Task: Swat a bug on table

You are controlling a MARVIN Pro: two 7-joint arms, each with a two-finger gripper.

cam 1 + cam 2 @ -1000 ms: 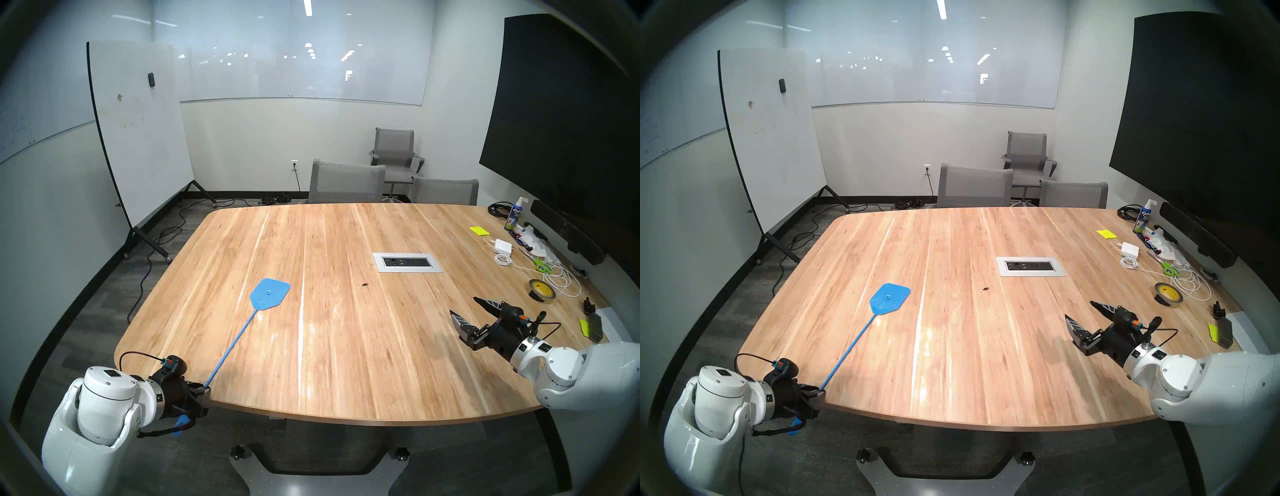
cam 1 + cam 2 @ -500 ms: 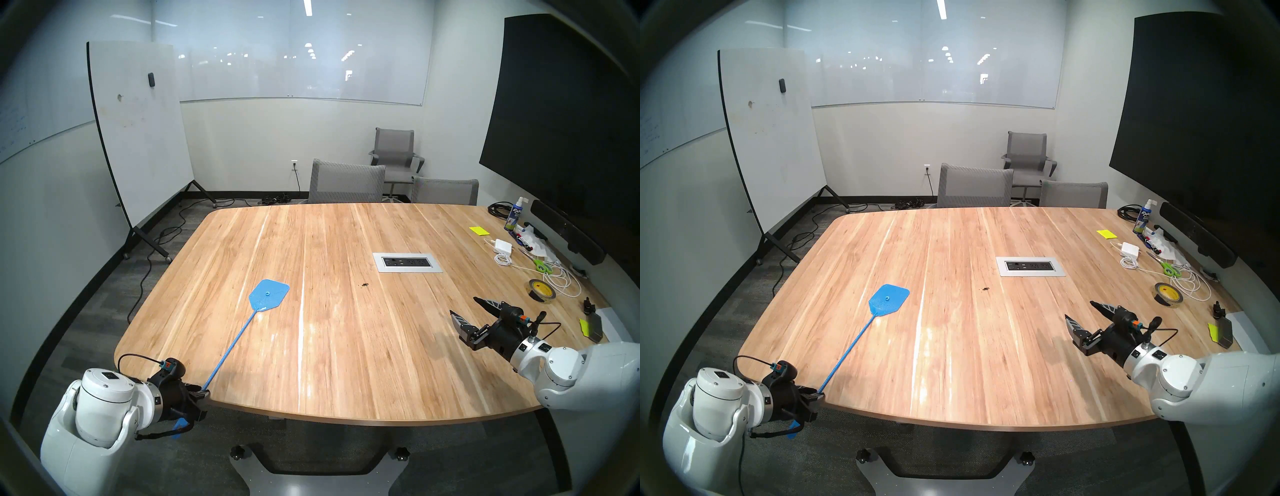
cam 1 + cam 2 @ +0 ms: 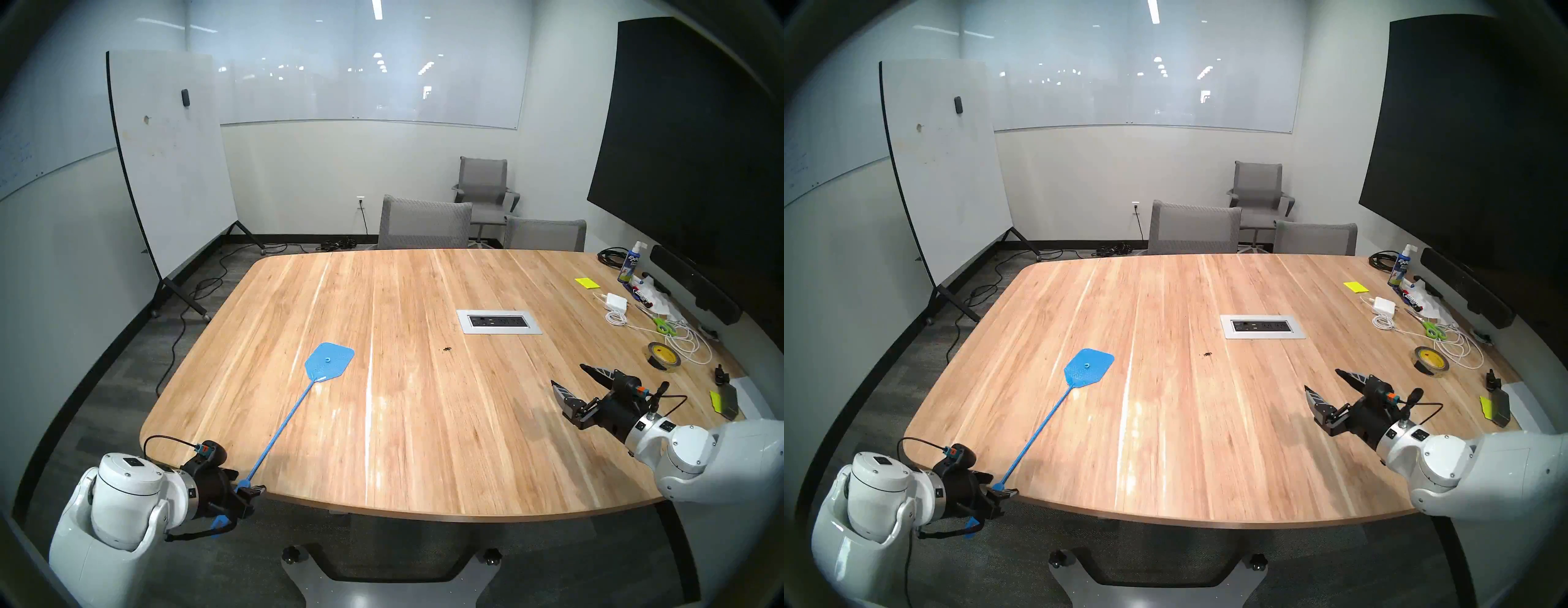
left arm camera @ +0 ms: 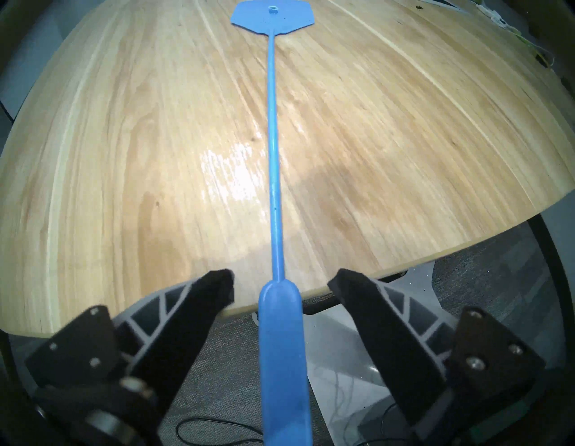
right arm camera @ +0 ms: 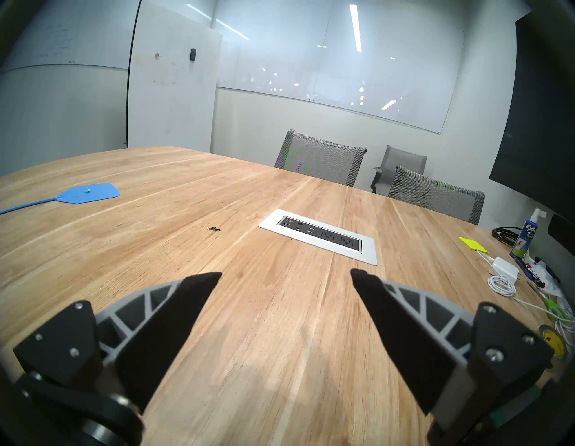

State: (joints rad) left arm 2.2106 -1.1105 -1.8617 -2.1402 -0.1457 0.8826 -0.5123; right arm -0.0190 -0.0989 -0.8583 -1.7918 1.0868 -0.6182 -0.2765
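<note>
The bug [image 3: 445, 349] [image 5: 212, 229] is a tiny dark cluster on the light wood table [image 3: 424, 446], just in front of the outlet panel. A blue fly swatter lies flat on the table, its head [image 3: 329, 361] [image 4: 273, 15] well to the left of the bug. Its thick handle end [image 4: 284, 342] overhangs the near left edge. My left gripper [image 3: 250, 494] [image 4: 281, 277] is open, with a finger on each side of that handle end and a gap to both. My right gripper [image 3: 568, 374] [image 5: 285, 274] hovers open and empty over the right side of the table.
A silver outlet panel [image 3: 499, 321] is set into the table's middle. Along the right edge lie a tape roll [image 3: 664, 356], green scissors [image 3: 664, 326], white cables, a charger, yellow notes and a spray bottle [image 3: 630, 265]. Grey chairs [image 3: 424, 223] stand at the far side.
My left gripper's fingers have spread apart and let go of the swatter handle, whose end now shows between them. The swatter's head still lies flat on the table. The right arm is unchanged.
</note>
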